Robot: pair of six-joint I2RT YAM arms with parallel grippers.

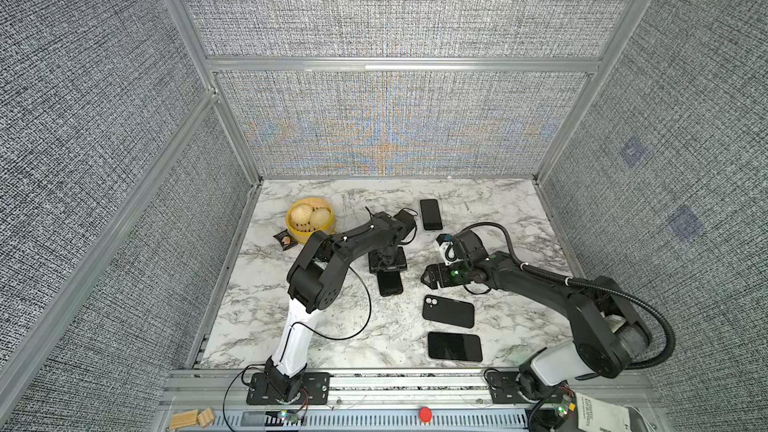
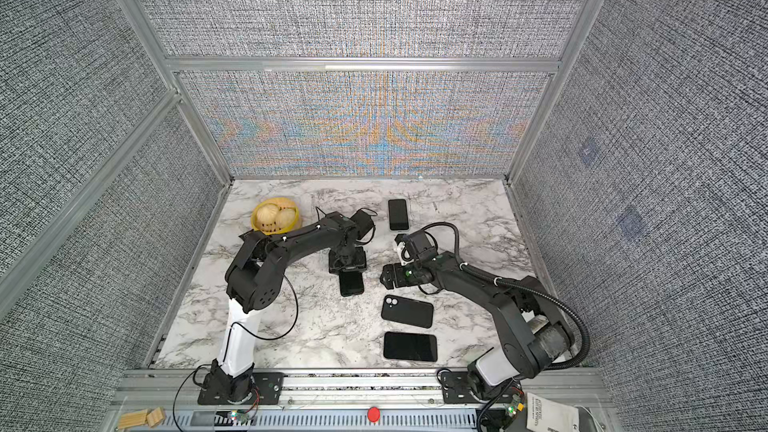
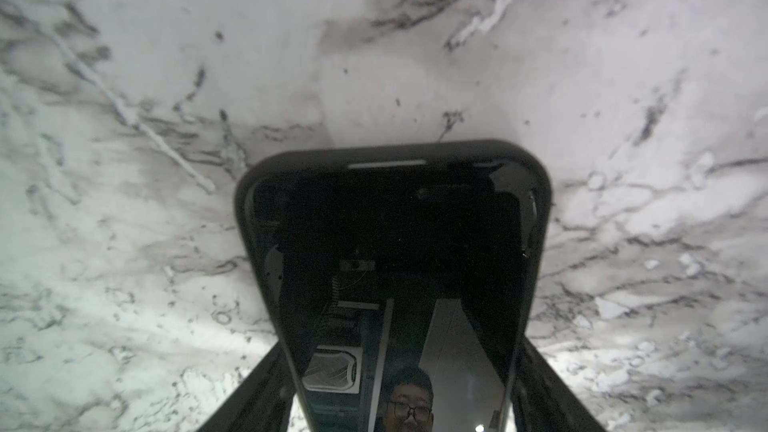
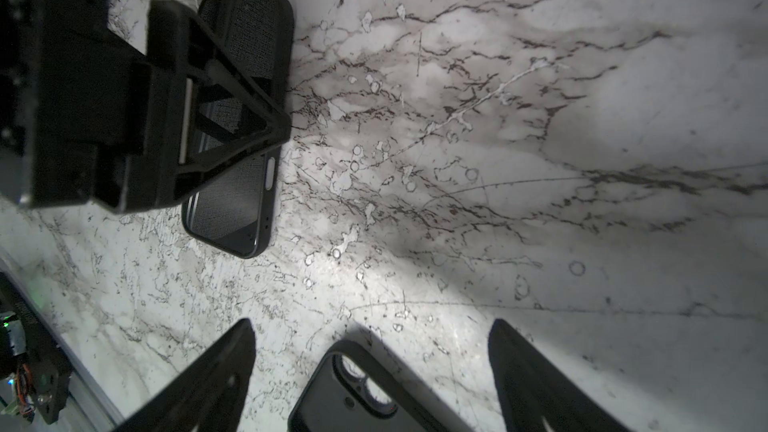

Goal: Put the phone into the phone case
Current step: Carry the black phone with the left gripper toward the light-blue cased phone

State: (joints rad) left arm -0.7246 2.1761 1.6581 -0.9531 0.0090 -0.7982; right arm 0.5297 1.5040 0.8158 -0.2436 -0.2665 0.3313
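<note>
A black phone lies screen up on the marble, mid-table. In the left wrist view its glossy screen sits inside the thick matte rim of a black phone case. Whether it is fully seated I cannot tell. My left gripper points down over it, one finger against each long side, shut on it. From the right wrist view, one of its fingers covers the phone's middle. My right gripper hovers open to the right, holding nothing.
An empty black case lies back up just under the right gripper, marble showing through its camera holes. Another phone lies screen up nearer the front, and one more at the back. A yellow basket of buns stands back left.
</note>
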